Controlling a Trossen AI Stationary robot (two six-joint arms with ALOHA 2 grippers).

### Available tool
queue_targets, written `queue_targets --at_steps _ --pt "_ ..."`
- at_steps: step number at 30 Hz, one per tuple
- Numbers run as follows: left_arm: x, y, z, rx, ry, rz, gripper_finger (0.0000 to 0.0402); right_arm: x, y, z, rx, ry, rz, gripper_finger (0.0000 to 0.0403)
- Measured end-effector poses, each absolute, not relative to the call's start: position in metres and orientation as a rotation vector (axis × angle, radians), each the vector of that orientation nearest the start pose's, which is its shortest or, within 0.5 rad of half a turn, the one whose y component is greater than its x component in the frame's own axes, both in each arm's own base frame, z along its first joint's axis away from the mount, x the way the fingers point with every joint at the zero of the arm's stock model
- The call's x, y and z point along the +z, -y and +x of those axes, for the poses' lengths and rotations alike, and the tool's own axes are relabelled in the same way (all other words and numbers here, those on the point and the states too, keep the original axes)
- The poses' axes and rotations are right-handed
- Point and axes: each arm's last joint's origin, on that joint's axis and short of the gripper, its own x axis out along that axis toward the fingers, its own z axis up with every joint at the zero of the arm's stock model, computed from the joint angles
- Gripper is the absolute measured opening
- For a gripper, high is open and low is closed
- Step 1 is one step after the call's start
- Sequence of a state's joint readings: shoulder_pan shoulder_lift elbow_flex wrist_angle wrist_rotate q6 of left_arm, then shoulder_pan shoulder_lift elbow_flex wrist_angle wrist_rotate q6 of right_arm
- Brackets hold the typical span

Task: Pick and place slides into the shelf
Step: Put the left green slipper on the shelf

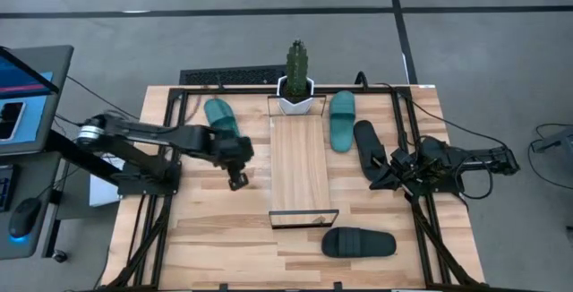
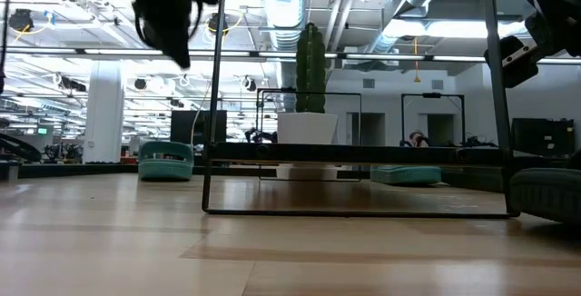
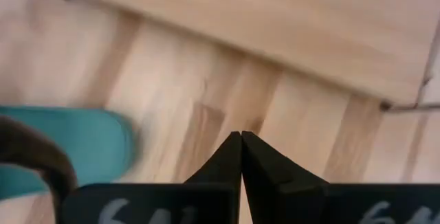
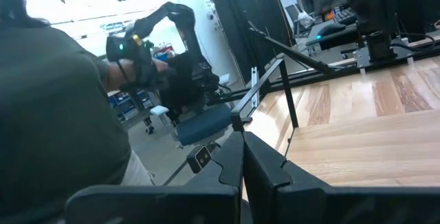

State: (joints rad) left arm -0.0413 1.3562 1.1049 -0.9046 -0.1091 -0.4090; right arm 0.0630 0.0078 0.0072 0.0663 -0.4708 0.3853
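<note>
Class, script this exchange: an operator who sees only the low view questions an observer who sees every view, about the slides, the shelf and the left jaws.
Operator: Is any slide on the shelf yet?
Observer: No. From above, all four slides lie on the table around it.
Operator: Are the left jaws open?
Observer: No. The left wrist view shows them shut, empty, above the table beside a teal slide.

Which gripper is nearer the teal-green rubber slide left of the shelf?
Left. The left gripper hovers just beside that teal-green rubber slide; the right gripper sits across the light-wood shelf, by a black slide.
</note>
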Motion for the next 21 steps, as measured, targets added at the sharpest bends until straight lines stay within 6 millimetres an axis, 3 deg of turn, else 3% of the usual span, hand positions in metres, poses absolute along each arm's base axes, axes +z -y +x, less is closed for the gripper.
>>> queue_targets --at_steps 11,15,21 --pt "0.204 -0.003 0.273 0.491 -1.508 -0.05 0.0 0.171 -0.019 0.093 0.539 -0.039 0.363 0.0" --pt "0.193 -0.007 0.276 0.59 -1.531 0.055 0.0 0.172 -0.019 0.093 0.539 -0.039 0.363 0.0" --pt "0.191 -0.005 0.278 0.532 -1.541 0.045 0.0 0.172 -0.019 0.093 0.539 -0.039 0.363 0.0"
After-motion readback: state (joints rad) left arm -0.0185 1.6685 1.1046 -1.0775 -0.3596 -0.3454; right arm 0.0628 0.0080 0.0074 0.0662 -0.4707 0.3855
